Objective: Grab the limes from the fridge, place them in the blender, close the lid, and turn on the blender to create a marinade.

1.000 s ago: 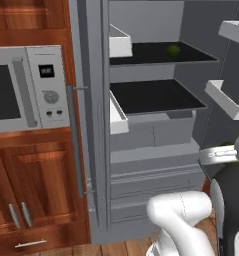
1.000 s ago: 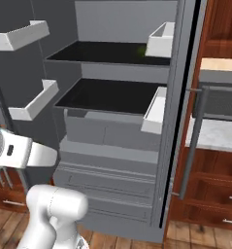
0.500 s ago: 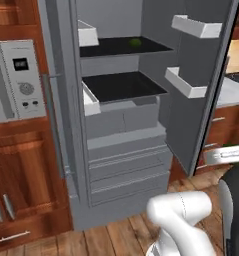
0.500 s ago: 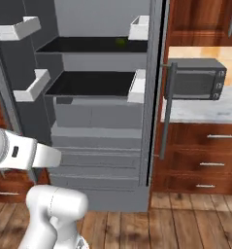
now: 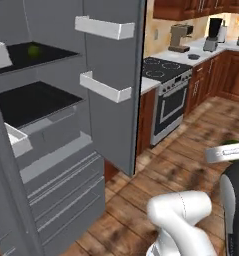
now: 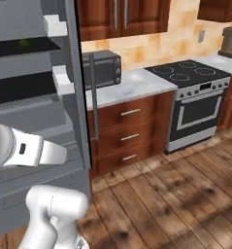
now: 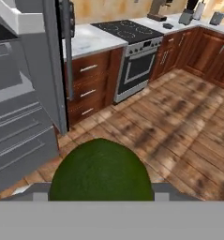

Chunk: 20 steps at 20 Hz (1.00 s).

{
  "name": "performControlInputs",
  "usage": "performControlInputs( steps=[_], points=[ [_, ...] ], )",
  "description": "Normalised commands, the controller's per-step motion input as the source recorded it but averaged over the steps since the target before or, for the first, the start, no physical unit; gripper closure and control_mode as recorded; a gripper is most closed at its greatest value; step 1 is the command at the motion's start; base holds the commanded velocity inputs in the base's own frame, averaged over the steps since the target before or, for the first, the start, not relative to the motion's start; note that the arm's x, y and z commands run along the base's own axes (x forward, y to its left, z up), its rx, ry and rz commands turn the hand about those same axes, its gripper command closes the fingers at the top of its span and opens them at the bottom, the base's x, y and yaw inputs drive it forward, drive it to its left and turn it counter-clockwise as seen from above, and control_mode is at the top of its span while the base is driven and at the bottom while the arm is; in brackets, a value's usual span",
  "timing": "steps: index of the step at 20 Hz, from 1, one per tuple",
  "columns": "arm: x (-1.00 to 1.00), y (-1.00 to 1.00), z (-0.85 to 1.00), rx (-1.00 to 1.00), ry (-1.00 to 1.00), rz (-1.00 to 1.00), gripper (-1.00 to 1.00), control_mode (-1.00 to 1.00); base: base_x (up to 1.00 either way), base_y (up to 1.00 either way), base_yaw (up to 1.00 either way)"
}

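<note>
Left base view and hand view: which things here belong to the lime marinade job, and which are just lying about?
Job: held lime, shelf lime, fridge, blender.
Lying about: coffee machine, stove.

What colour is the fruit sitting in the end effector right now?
Dark green with a dull, mottled skin; the lime shows best in the hand view.

Lime (image 7: 101, 171) large at bottom centre, held between fingers (image 7: 38, 193). Open fridge (image 7: 24, 93) beside lime, drawers showing. Beyond fridge: worktop (image 7: 92, 40), then stove (image 7: 137, 51). Blender (image 7: 187, 14) on far worktop past stove. Wood floor (image 7: 169, 126) below.
</note>
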Motion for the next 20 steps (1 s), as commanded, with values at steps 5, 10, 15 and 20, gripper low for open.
performControlInputs(
  steps=[5, 10, 15, 20],
  points=[
    [0.00, 0.00, 0.00, 0.00, 0.00, 0.00, 1.00, 1.00, 0.37, -0.38, -0.66],
    [0.00, 0.00, 0.00, 0.00, 0.00, 0.00, 1.00, 1.00, 0.92, -0.14, -0.46],
    [0.00, 0.00, 0.00, 0.00, 0.00, 0.00, 1.00, 1.00, 1.00, -0.26, -0.26],
    [0.00, 0.00, 0.00, 0.00, 0.00, 0.00, 1.00, 1.00, 1.00, -0.41, -0.24]
  ],
)
